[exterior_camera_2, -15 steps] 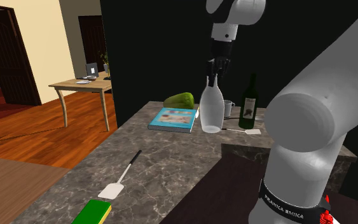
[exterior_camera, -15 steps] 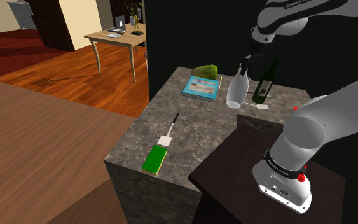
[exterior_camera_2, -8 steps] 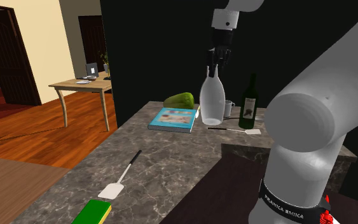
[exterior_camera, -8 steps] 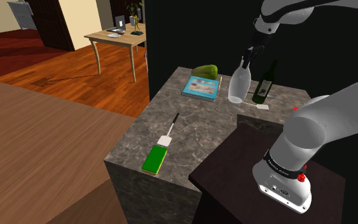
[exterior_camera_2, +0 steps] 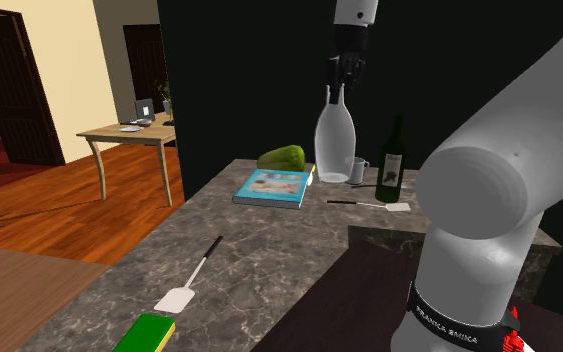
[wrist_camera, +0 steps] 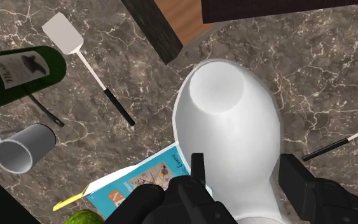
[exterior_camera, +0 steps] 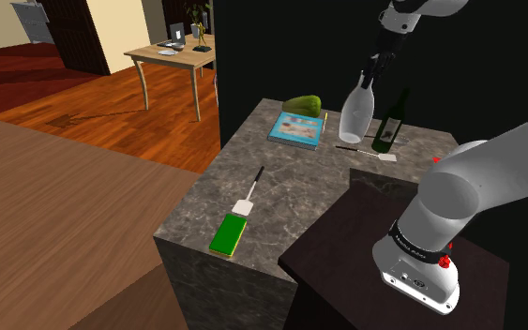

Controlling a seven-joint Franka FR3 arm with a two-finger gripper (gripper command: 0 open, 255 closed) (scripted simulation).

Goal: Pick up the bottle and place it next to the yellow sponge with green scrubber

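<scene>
In the shoulder view, the black gripper has its fingers closed tight on the thin neck of the white bottle. The bottle hangs up in the air over the far end of the dark stone tabletop. It is near the far edge, between a blue book and a dark green bottle. The sponge, green on top with a yellow side, lies at the near edge, well apart from the white bottle. A white spatula lies just past the sponge. In the second exterior view, the gripper holds the white bottle by its top, and the bottle hangs straight down. A grey mug and the dark green bottle stand near the far edge. The book lies beside them, and the sponge is at the near edge. In the wrist view, the two fingers squeeze the white bottle between them. Its round bottom points at the tabletop below.
</scene>
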